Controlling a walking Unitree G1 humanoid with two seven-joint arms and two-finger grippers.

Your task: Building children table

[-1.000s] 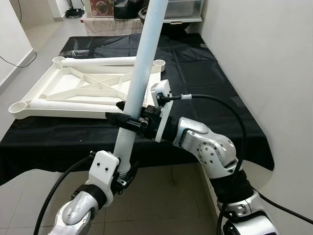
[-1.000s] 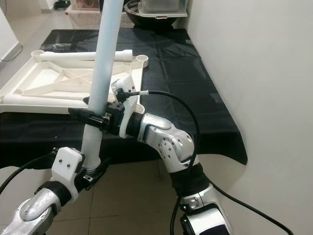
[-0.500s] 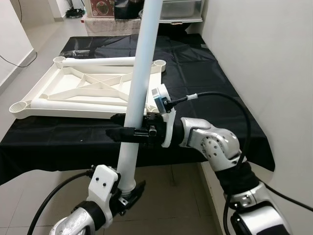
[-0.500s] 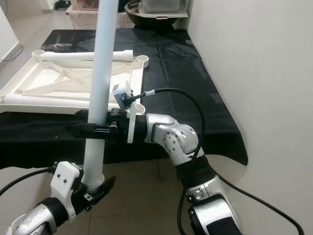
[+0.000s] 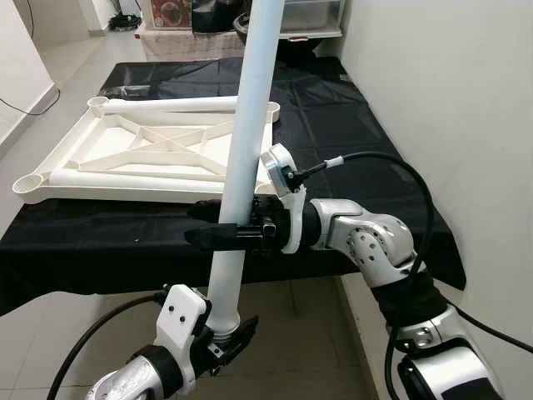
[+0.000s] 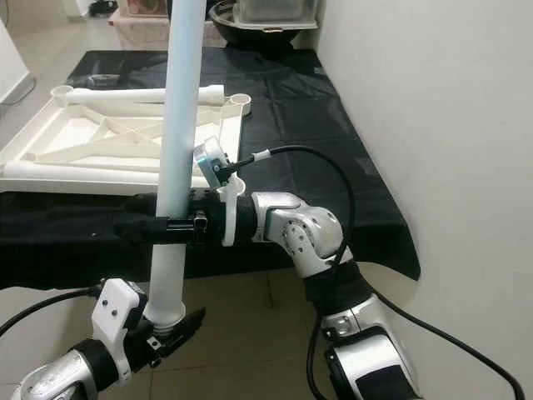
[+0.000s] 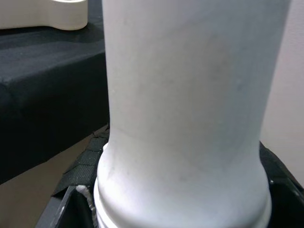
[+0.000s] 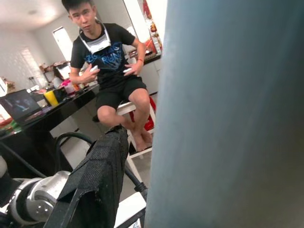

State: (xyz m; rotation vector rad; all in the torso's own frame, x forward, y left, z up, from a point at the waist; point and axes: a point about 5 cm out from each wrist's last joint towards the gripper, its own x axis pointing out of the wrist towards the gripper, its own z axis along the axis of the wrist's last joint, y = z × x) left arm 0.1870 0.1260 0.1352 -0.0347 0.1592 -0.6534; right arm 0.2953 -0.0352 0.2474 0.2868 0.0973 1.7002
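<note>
A long white table leg (image 5: 250, 125) stands nearly upright in front of me, its top out of frame. My left gripper (image 5: 223, 333) is shut on its flared lower end, which sits between the black pads in the left wrist view (image 7: 185, 95). Halfway up, my right gripper (image 5: 218, 233) straddles the leg with its fingers level, one in front and one behind. In the right wrist view a gap shows between one finger (image 8: 95, 185) and the leg (image 8: 228, 118), so it looks open. The white tabletop (image 5: 150, 150) lies upside down beyond, with round sockets at its corners.
The tabletop rests on a low table under a black cloth (image 5: 350, 133). A white wall (image 5: 466, 125) runs close along my right. Boxes and a bin (image 5: 308, 17) stand at the far end. A person (image 8: 109, 71) sits on a stool behind.
My right gripper has turned so its fingers lie level and reaches further past the leg. The left gripper and the leg's lower end have dropped toward me.
</note>
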